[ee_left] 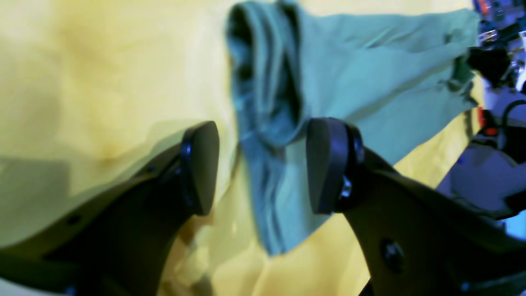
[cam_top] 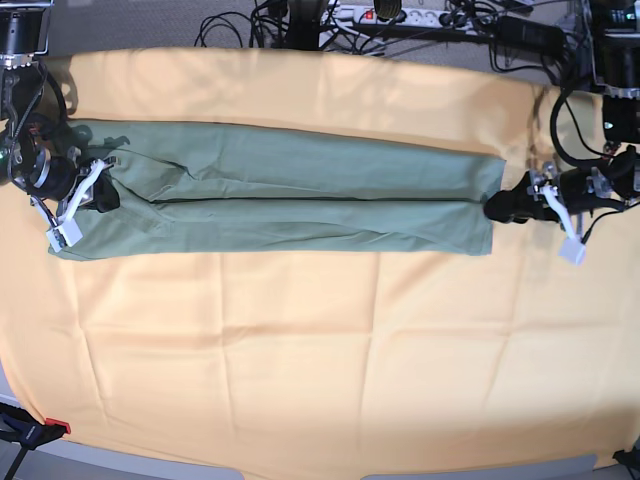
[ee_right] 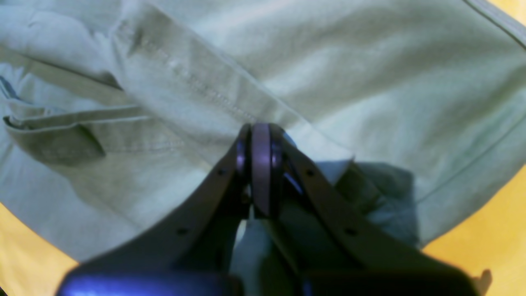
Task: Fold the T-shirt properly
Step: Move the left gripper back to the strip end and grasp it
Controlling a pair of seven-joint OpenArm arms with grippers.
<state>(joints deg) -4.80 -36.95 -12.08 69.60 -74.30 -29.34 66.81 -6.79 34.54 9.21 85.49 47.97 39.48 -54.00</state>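
t-shirt [cam_top: 280, 200] lies across the upper half of the yellow-orange cloth [cam_top: 300, 340], folded lengthwise into a long narrow band running left to right in the base view. a dark seam line runs down the middle where the two folded edges meet. long edges look fairly straight; both short ends are a bit ragged.

right gripper [ee_right: 261, 164] sits at the band's left end in the base view, jaws pressed together. green fabric is bunched under and around the fingers, hemmed edges crossing just ahead of the tips. can't tell for sure that cloth is between the pads.

left gripper [ee_left: 263, 164] is at the band's right end in the base view, jaws about half open. a gathered fold of the t-shirt end lies in the gap between the fingers; neither pad visibly touches it in the left wrist view.

open room: wide bare stretch of cloth below the band in the base view, narrower strip above it. cables and a power strip [cam_top: 400, 15] sit beyond the cloth's far edge. a clamp [cam_top: 30, 432] is at the near left corner.
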